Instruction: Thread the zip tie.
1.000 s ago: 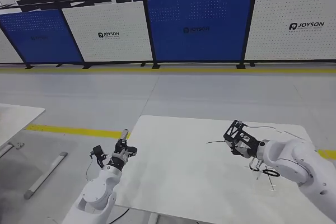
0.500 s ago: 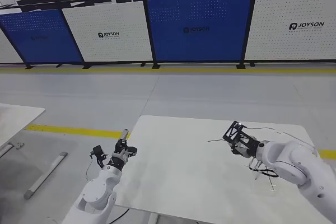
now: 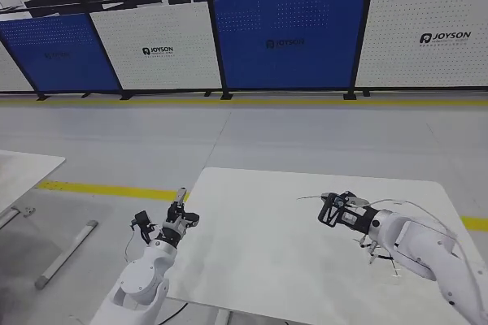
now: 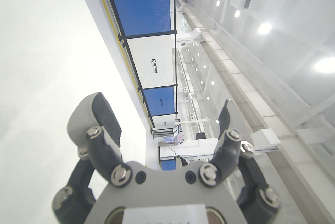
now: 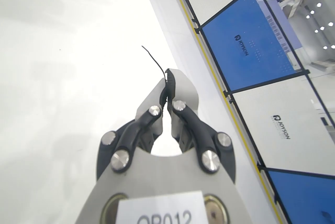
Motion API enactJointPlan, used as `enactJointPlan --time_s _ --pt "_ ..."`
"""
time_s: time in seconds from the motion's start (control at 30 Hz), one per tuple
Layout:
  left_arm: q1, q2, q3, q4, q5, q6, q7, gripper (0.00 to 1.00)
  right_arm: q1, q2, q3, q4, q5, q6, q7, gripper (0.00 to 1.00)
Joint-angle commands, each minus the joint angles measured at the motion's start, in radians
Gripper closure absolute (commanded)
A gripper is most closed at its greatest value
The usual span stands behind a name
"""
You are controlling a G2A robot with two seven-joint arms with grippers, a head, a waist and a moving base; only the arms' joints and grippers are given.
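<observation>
A thin black zip tie (image 5: pixel 154 60) sticks out past the tips of my right gripper (image 5: pixel 167 81), which is shut on it above the white table (image 5: pixel 65 52). From above, the right gripper (image 3: pixel 327 210) hovers over the table's right half, with the zip tie (image 3: pixel 308 197) pointing left from it. My left gripper (image 4: pixel 167 115) stands open with nothing between its pads. It points level toward the back at the table's left edge, where the top view has the left gripper (image 3: pixel 179 205).
The white table (image 3: pixel 260 244) has a bare middle and front. A dark cable loop (image 3: pixel 390 250) hangs beside the right arm near the table's right side. Blue and white panels (image 3: pixel 289 45) stand far behind, beyond a yellow floor line.
The right gripper has moved left and risen a little, turning so the zip tie points left. The left arm has stayed still.
</observation>
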State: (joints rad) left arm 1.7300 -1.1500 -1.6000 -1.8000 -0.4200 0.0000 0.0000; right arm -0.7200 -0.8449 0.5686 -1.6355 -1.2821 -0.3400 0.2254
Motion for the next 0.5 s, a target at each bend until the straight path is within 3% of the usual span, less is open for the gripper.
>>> enactJointPlan --time_s 0.0,0.37,0.47 --pt "0.000 0.000 0.000 0.000 0.000 0.000 0.000 0.00 0.000 0.000 -0.001 0.002 0.007 0.000 0.003 1.00" --pt "0.000 0.000 0.000 0.000 0.000 0.000 0.000 0.00 -0.002 0.000 -0.001 0.003 0.003 0.004 0.005 1.00" --pt "0.000 0.000 0.000 0.000 0.000 0.000 0.000 0.00 -0.015 -0.007 -0.002 -0.017 -0.092 0.047 0.016 1.00"
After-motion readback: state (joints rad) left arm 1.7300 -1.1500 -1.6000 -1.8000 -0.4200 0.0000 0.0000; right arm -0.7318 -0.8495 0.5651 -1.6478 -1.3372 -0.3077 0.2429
